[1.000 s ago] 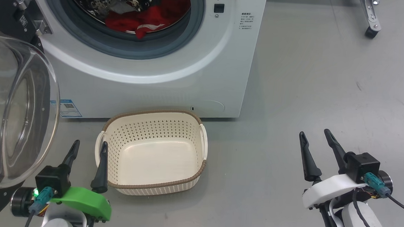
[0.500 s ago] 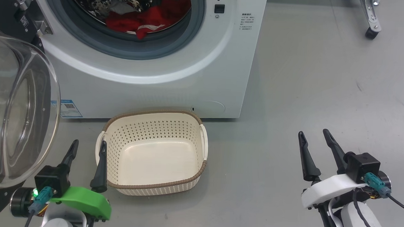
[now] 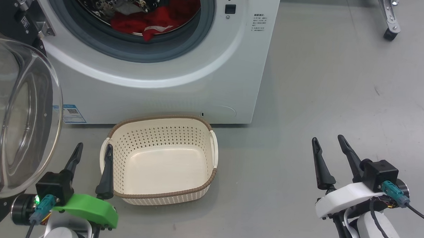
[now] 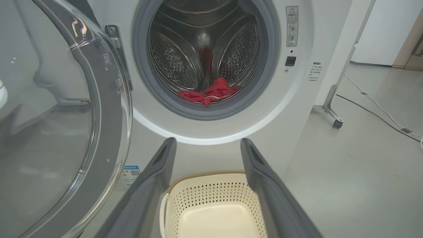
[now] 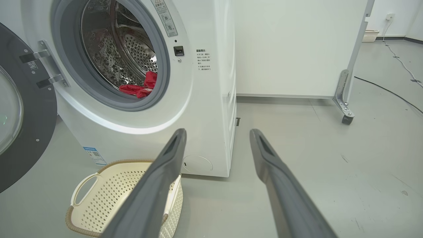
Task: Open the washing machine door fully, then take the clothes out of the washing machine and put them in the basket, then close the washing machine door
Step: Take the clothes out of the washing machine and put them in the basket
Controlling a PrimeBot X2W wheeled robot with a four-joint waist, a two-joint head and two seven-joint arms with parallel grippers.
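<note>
Little changed from a second ago: left gripper point(image 3: 94, 145) and right gripper point(image 3: 327, 137) still splayed wide, holding nothing. One basket point(image 3: 164, 195) just right of left gripper. One washing machine door point(image 3: 19, 123) open at its left. Beyond, one washing machine point(image 3: 199, 78), with one heap of red clothes point(image 3: 144, 21) in the drum.

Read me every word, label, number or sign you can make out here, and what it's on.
Nothing reads clearly.
Black text sticker on the washing machine front: characters too small.
Blue label low on the machine: square code, print blurred.
Warning sticker higher on the machine: triangle sign, text too small.
Small label on the washing machine door: unreadable.
</note>
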